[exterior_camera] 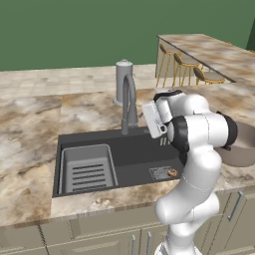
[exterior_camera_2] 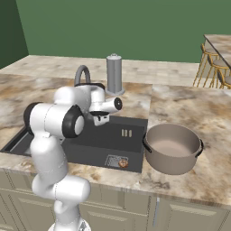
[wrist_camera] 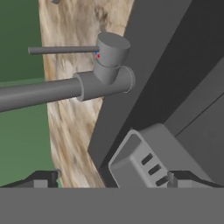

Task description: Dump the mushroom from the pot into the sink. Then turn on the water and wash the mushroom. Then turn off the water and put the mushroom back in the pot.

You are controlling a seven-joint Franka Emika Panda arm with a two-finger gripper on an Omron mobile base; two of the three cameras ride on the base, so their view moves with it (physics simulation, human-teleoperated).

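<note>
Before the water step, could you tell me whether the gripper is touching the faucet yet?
Apart. In the hand view the open gripper sits short of the faucet.

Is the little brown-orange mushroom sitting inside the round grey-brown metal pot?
No, the little brown-orange mushroom lies on the floor of the dark recessed sink, while the round grey-brown metal pot beside it looks empty.

sink [exterior_camera: 134, 157] basin open above; faucet [exterior_camera: 128, 102] and grey canister [exterior_camera: 123, 79] block rear rim | pot [exterior_camera_2: 172, 148] flanks right
</note>
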